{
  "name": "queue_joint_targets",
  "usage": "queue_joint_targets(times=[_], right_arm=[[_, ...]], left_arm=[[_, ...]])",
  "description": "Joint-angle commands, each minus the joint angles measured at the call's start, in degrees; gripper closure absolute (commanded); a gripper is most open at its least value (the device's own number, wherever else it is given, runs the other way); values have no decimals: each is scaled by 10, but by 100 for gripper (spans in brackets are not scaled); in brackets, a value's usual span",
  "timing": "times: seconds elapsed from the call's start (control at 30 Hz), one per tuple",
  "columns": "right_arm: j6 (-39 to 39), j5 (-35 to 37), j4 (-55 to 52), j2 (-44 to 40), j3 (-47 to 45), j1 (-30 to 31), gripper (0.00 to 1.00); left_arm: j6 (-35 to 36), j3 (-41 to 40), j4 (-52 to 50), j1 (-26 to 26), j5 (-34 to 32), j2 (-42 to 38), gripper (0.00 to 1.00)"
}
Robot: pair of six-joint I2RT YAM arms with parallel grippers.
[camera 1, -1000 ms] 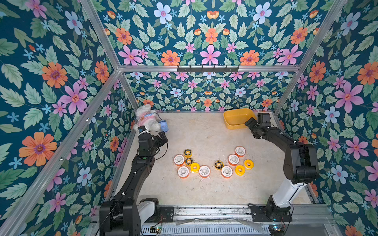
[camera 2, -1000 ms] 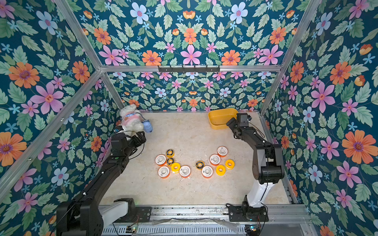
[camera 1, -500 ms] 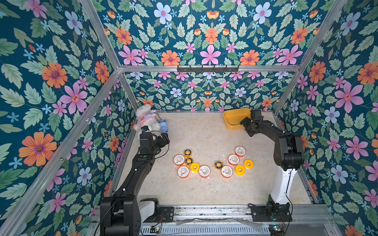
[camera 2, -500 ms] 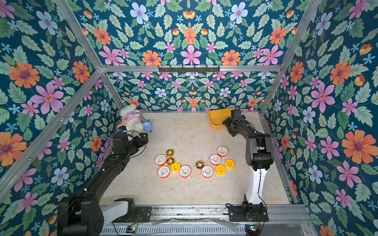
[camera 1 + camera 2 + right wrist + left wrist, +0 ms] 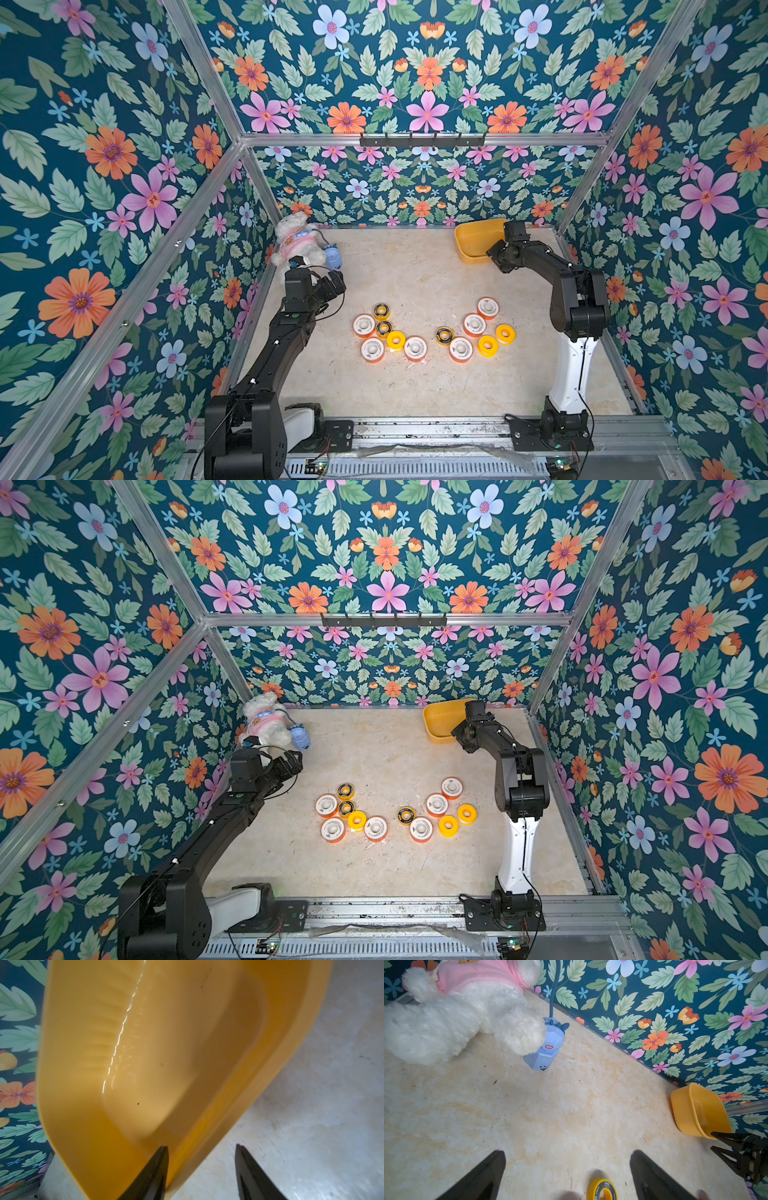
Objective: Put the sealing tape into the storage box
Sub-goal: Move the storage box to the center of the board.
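Yellow storage box (image 5: pixel 145 1043) rim is now straddled by the right hand (image 5: pixel 201 1146).

Round sealing tape spools (image 5: pixel 415 348) are laid flat in two bunches on the desk (image 5: pixel 415 270), well apart from the yellow storage box (image 5: pixel 467 241).

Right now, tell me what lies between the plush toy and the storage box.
Beside the plush toy lies its small blue pendant; beyond that, bare tabletop up to the storage box. The left wrist view shows this.

plush toy (image 5: pixel 436 1022) cropped, storage box (image 5: pixel 72 1064) wholly in frame
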Motion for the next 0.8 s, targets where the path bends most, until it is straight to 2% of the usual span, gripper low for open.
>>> queue_joint_targets(times=[0.0, 0.07, 0.2, 0.4, 0.57, 0.77], right_arm=[[-19, 4, -26, 1, 3, 5, 51], [-26, 6, -28, 1, 4, 8, 58], [-47, 9, -44, 1, 9, 15, 67], [-61, 24, -56, 4, 18, 16, 66], [-77, 21, -85, 27, 63, 19, 67], [-111, 38, -119, 31, 86, 44, 80]], left_arm=[[-1, 2, 0, 0, 8, -1, 0], [0, 2, 0, 0, 10, -3, 0], [3, 0, -2, -1, 13, -7, 0], [0, 0, -2, -3, 18, -6, 0], [1, 1, -2, -3, 21, -3, 0], [1, 2, -3, -6, 25, -1, 0]])
